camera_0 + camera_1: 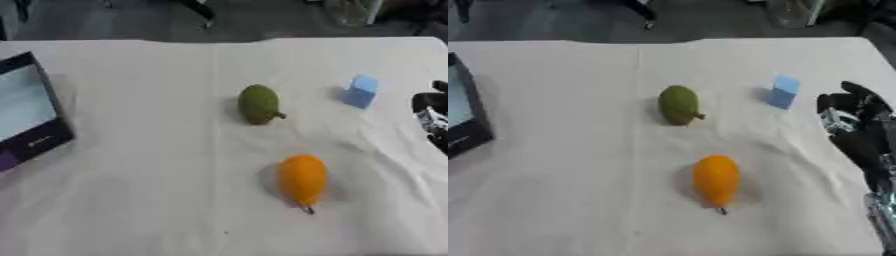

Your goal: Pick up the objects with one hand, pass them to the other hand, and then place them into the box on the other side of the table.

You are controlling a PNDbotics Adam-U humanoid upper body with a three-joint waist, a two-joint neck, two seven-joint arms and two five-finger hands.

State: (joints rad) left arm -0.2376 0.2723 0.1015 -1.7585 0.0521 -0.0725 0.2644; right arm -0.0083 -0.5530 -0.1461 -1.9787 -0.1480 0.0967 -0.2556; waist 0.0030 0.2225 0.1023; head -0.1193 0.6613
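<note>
1. Counter [131,210]: white cloth; dark-rimmed box [26,112] at the left edge.
2. Green fruit [259,103] mid-counter; orange fruit [303,180] nearer; blue cube [360,91] far right.
3. Right hand [852,117] beside the cube, touching nothing; its fingers are open.

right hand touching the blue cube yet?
Apart. The right eye view shows bare white cloth between the right hand and the blue cube; the hand sits to the cube's right, near the table edge.

Green fruit [259,103], orange fruit [303,179], blue cube [360,91]; box [28,114] left.
</note>
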